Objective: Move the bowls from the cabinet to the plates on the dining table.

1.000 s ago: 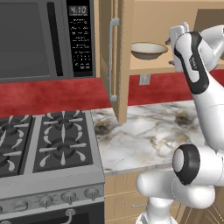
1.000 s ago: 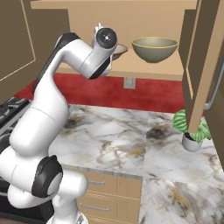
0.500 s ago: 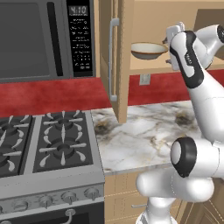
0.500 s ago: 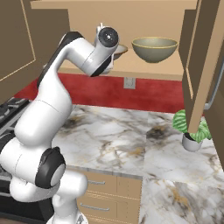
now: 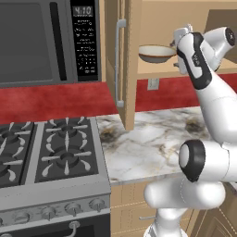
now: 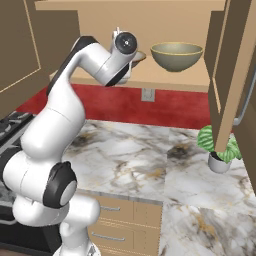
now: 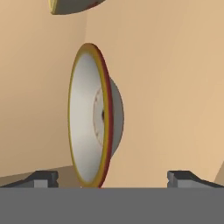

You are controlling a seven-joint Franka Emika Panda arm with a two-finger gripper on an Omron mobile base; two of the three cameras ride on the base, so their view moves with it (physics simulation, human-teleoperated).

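Note:
The tan cabinet (image 5: 126, 69) stands open, with both bowls on its shelf (image 6: 165, 80). The shallow bowl (image 5: 155, 53), cream inside with a tan rim, sits to the left. The deeper olive bowl (image 6: 176, 56) is to its right. My gripper (image 5: 177, 45) is at shelf height, right by the shallow bowl's near side. The hand view is rolled, so the shallow bowl (image 7: 87, 118) appears on edge, just ahead of my open gripper (image 7: 113, 177). Its fingertips (image 7: 43, 178) stand wide apart with nothing between them. The deeper bowl's edge (image 7: 72, 5) shows at the top.
A black microwave (image 5: 46, 41) hangs left of the cabinet over a gas stove (image 5: 51, 152). A marble counter (image 5: 148, 139) lies under the shelf. A potted green plant (image 6: 219, 150) stands on it below the right cabinet door (image 6: 225, 75).
The arm has shifted its elbow, and the hand has crept slightly closer to the shallow bowl. The jaws stay open.

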